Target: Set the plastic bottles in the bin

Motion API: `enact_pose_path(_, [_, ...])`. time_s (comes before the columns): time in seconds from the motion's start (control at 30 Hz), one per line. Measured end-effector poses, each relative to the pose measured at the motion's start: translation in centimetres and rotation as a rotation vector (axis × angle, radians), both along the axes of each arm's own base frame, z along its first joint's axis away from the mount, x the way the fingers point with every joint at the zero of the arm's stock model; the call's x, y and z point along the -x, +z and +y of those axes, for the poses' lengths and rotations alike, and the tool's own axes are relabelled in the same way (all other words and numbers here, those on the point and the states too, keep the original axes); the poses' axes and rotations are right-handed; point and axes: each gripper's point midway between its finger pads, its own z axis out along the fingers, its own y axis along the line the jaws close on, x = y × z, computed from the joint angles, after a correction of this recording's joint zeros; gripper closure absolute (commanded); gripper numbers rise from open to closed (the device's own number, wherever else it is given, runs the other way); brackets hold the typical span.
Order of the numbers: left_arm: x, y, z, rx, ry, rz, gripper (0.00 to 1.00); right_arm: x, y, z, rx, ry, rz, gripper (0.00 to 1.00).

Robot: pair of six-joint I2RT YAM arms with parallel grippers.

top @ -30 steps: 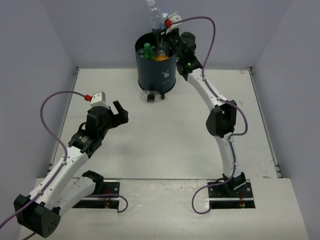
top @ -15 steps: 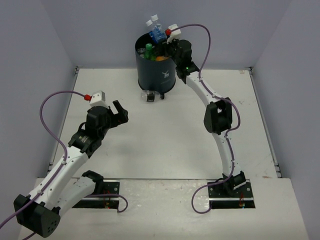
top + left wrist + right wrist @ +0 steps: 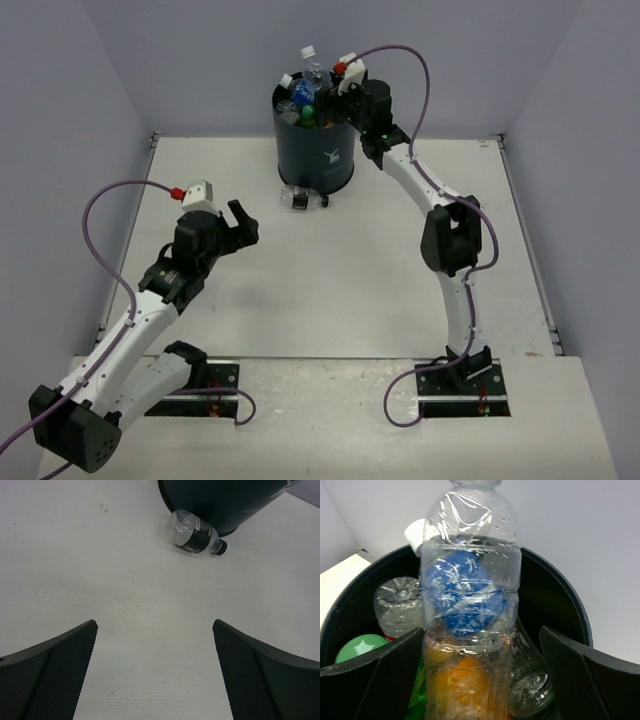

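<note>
From above, the bin stands at the far end of the bench. It is nearly full of plastic bottles, and some poke up over its rim. The right fingers are up at the rim, right beside those tops. One black-capped bottle lies on its side on the bench, at the foot of the bin. The left fingers hang over the bench, well apart from that bottle.

From the left wrist, the left fingers are spread wide with nothing between them. The black-capped bottle lies far out ahead of them, a bit to the right, close against the bottom of the bin.

From the right wrist, the right fingers are spread wide too. A clear bottle stands between them, down in the bin. There is a gap on its right side, so I think it is let go. Under it are an orange bottle and a green bottle.

I think the job is almost done. Only the one bottle on the bench is left, as far as I can see.
</note>
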Motion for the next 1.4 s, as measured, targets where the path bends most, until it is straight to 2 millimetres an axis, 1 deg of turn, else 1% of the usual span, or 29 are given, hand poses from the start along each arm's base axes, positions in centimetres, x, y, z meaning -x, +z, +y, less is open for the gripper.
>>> enact_pose_path(0.13, [-0.2, -0.1, -0.4, 0.007, -0.015, 0.001, 0.00, 0.7, 1.3, 0.1, 0.002, 0.015, -0.010, 0.01])
enact_pose_path(0.2, [-0.3, 0.0, -0.6, 0.013, -0.023, -0.001, 0.00, 1.0, 2.6, 0.0, -0.002, 0.016, -0.032, 0.01])
enact_pose_path(0.3, [-0.3, 0.0, -0.9, 0.020, -0.034, -0.002, 0.00, 1.7, 5.3, -0.4, -0.014, 0.015, -0.074, 0.01])
enact_pose_path(0.43, [-0.5, 0.0, -1.2, 0.028, -0.045, -0.003, 0.00, 3.3, 10.0, -1.1, -0.045, 0.014, -0.146, 0.01])
enact_pose_path(0.53, [-0.9, -0.5, -1.7, 0.042, -0.050, 0.012, 0.00, 5.5, 14.0, -2.2, -0.076, 0.006, -0.211, 0.01])
enact_pose_path(0.57, [-1.1, -0.9, -1.9, 0.047, -0.053, 0.024, 0.00, 6.6, 14.9, -2.9, -0.082, -0.002, -0.224, 0.01])
enact_pose_path(0.67, [-1.5, -2.2, -2.6, 0.060, -0.062, 0.068, 0.00, 9.9, 17.3, -4.8, -0.104, -0.029, -0.255, 0.01])
enact_pose_path(0.73, [-1.8, -3.0, -3.1, 0.076, -0.067, 0.096, 0.00, 12.3, 18.1, -6.5, -0.124, -0.059, -0.265, 0.01])
enact_pose_path(0.77, [-2.0, -3.5, -3.4, 0.089, -0.067, 0.111, 0.00, 13.6, 18.2, -7.3, -0.135, -0.074, -0.266, 0.01])
enact_pose_path(0.8, [-2.4, -3.8, -3.8, 0.102, -0.064, 0.124, 0.00, 14.9, 17.9, -8.1, -0.147, -0.089, -0.262, 0.01])
enact_pose_path(0.9, [-3.7, -4.7, -4.9, 0.146, -0.046, 0.170, 0.00, 18.9, 15.9, -10.8, -0.198, -0.147, -0.247, 0.01])
enact_pose_path(0.93, [-4.3, -4.9, -5.4, 0.161, -0.040, 0.182, 0.00, 20.1, 14.3, -11.8, -0.210, -0.174, -0.227, 0.01])
enact_pose_path(1.0, [-5.8, -5.2, -6.5, 0.185, -0.025, 0.201, 0.00, 21.8, 11.4, -13.3, -0.224, -0.217, -0.182, 0.01])
enact_pose_path(1.1, [-7.8, -5.7, -8.2, 0.215, 0.020, 0.218, 0.00, 23.0, 7.9, -15.0, -0.246, -0.292, -0.114, 0.01])
enact_pose_path(1.2, [-10.2, -6.3, -10.3, 0.250, 0.057, 0.231, 0.00, 23.7, 4.3, -16.4, -0.248, -0.363, -0.035, 0.01])
enact_pose_path(1.3, [-11.9, -7.9, -12.0, 0.281, 0.083, 0.268, 0.00, 24.3, 1.5, -17.4, -0.247, -0.410, 0.014, 0.01])
enact_pose_path(1.4, [-13.2, -10.0, -12.8, 0.289, 0.117, 0.298, 0.00, 24.8, -1.1, -18.1, -0.235, -0.447, 0.067, 0.01])
